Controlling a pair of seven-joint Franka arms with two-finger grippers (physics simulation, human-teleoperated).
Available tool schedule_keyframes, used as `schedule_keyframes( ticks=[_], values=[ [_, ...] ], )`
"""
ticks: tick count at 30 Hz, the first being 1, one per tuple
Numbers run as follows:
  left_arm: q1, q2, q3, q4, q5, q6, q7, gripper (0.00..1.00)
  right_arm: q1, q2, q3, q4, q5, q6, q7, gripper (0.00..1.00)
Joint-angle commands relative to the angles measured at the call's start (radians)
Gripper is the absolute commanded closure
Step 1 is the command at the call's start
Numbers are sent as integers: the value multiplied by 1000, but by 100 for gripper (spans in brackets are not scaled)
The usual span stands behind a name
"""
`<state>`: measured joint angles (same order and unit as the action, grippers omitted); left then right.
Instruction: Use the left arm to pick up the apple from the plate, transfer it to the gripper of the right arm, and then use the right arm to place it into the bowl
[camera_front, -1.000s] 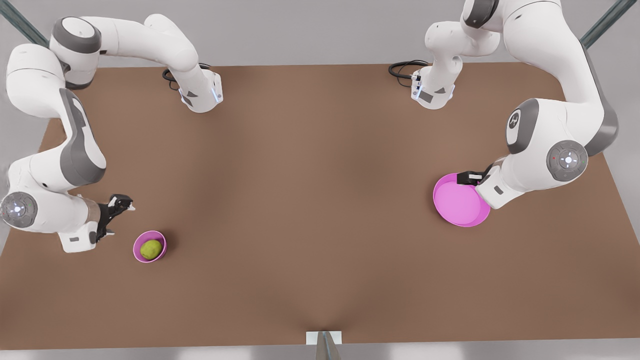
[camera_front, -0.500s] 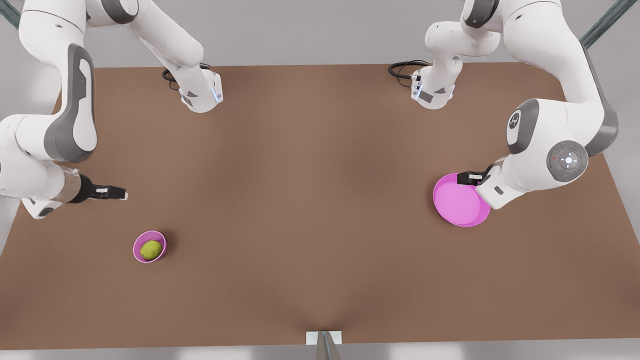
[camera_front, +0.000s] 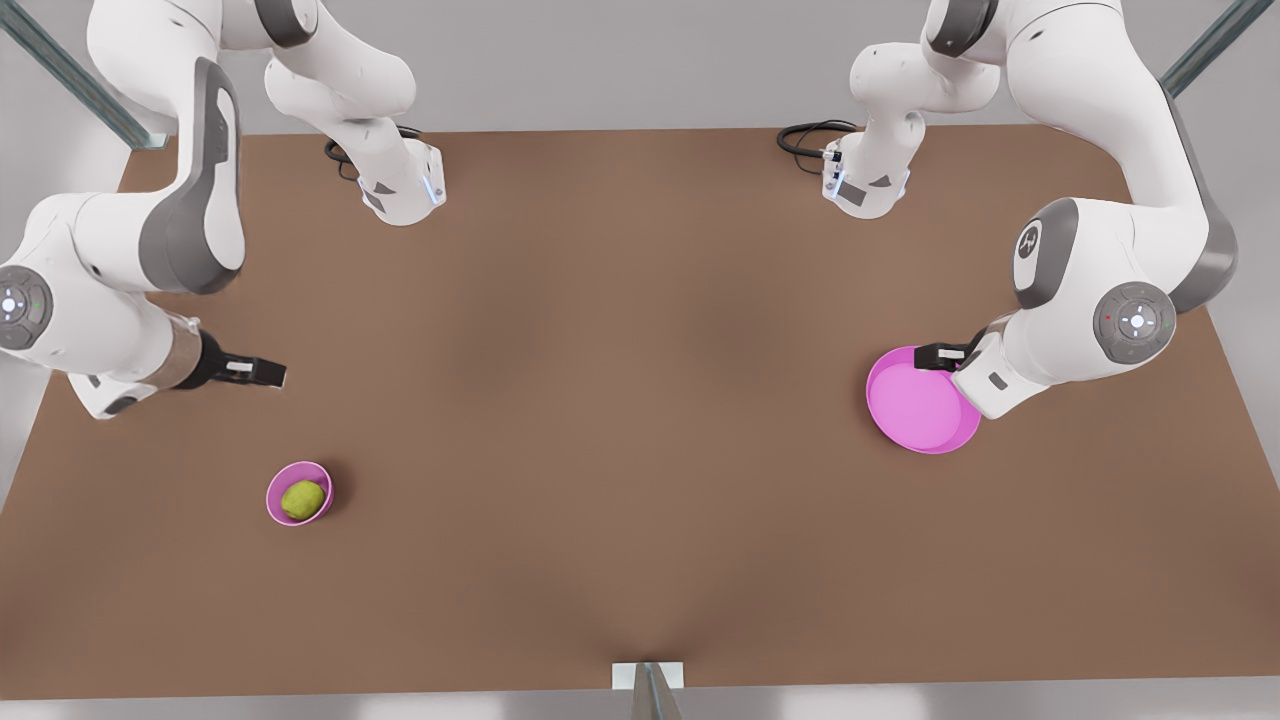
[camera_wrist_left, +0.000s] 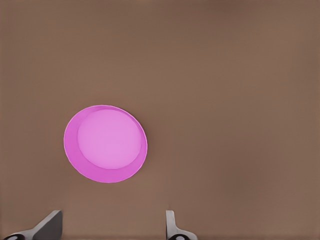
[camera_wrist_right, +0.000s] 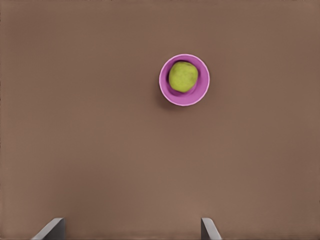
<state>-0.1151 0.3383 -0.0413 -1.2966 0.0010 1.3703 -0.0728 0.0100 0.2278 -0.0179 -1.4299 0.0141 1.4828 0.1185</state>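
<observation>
Apple (camera_front: 302, 499), probably firm, light and slick, lies in the bowl (camera_front: 325, 478), best pinched across its middle; left gripper (camera_front: 925, 354) over the plate (camera_front: 915, 410), right gripper (camera_front: 268, 373) near the bowl, both spread.

apple (camera_front: 302, 499): in the bowl (camera_front: 277, 485)
bowl: on the table (camera_front: 620, 420), near the front view's left edge
plate (camera_front: 920, 401): on the table, far toward the front view's right, well apart from the bowl
right gripper (camera_front: 262, 373): above the table, behind the bowl and apart from it
left gripper (camera_front: 928, 354): over the plate's rear rim
</observation>
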Motion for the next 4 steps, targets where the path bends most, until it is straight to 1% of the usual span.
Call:
schedule_keyframes(
  ticks=[1,4],
  values=[
    [0,-1,0,0,1,0,-1,0,-4,-15,1,-4,0,-35,95,0],
    [0,-1,0,0,1,0,-1,0,-4,-15,1,-4,-5,-35,95,0]
  ],
)
